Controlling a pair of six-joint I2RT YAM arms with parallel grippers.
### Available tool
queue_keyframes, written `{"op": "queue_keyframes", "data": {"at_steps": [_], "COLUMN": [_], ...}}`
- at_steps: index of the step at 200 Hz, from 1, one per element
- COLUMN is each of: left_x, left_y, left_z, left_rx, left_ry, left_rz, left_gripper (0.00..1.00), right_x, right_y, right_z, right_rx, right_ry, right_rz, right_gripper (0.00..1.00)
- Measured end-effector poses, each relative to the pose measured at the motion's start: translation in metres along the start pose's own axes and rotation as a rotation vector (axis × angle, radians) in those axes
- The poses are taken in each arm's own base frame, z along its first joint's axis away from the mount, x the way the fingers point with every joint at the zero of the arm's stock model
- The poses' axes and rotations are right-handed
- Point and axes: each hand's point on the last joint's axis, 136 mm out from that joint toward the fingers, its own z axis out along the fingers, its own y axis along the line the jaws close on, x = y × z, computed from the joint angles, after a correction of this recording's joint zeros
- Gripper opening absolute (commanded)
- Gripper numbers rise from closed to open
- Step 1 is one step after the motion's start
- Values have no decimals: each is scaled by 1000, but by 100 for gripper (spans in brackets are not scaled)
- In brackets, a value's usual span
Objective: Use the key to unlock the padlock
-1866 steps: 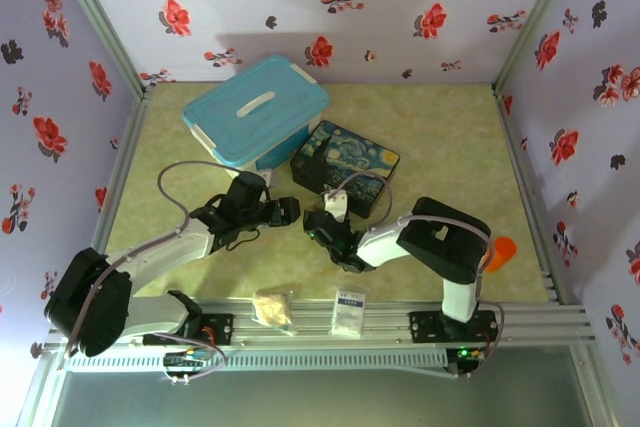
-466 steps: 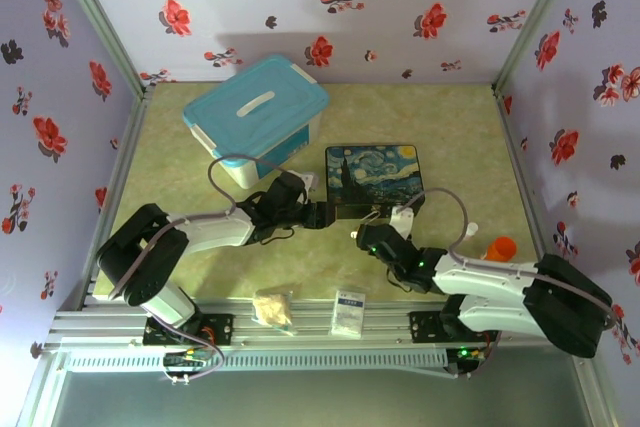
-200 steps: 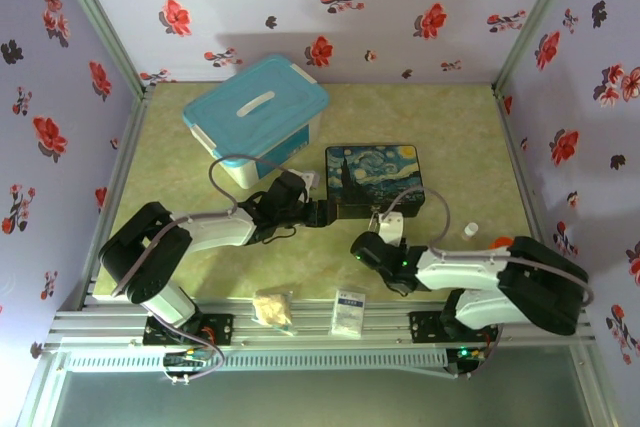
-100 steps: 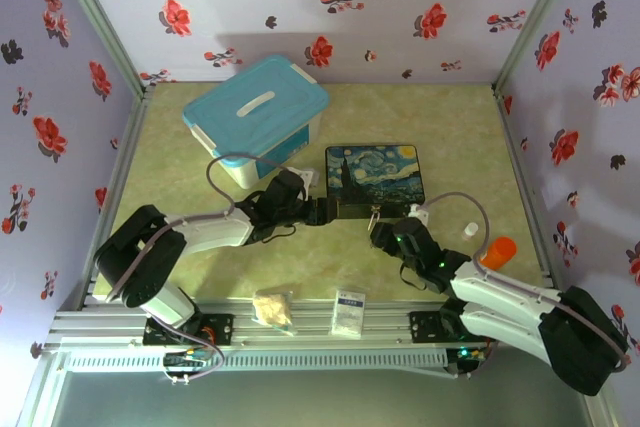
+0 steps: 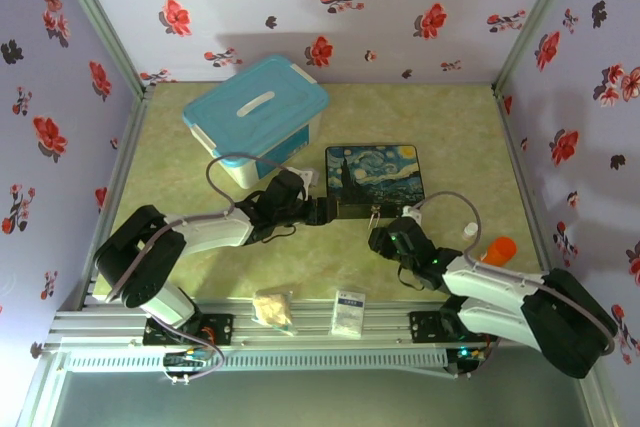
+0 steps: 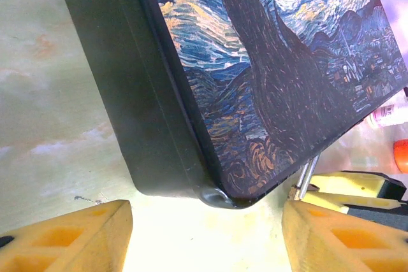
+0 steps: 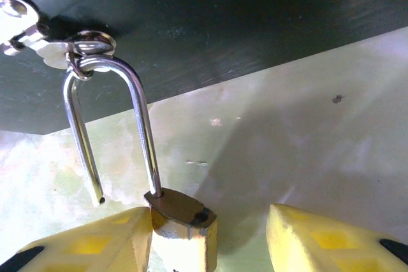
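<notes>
Closed painted box [image 5: 376, 173], padlock [image 7: 182, 216] on its hasp [image 7: 70, 49] (shackle [image 7: 143, 132] end free)

Lower end of padlock [image 7: 182, 218] off-frame

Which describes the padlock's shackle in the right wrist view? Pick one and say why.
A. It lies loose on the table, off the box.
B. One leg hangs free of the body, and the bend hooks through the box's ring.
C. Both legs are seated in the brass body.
B: one leg of the shackle ends in open air beside the padlock, and its bend passes through the ring on the dark box.
</notes>
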Motion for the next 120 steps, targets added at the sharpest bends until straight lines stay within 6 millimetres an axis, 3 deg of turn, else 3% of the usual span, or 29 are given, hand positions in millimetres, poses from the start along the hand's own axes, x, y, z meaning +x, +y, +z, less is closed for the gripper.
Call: {"op": "queue_keyframes", "data": {"at_steps": [46,100,120], "left_x": [0,0,-4], "left_y": [0,0,-1], "left_z": [0,0,-3], "left_rx": [0,0,-13], "left_ry": [0,-1,-10], "left_rz": [0,1,10], "left_gripper": [63,62,63], "right_x": [-3,-3,0], "right_y": [0,2,4], "right_z": [6,6,4], "right_rx": [17,-12,-38], "right_ry": [-15,-22,-8], "right_rz": [-8,8,13], "right_gripper": [41,20,18]}}
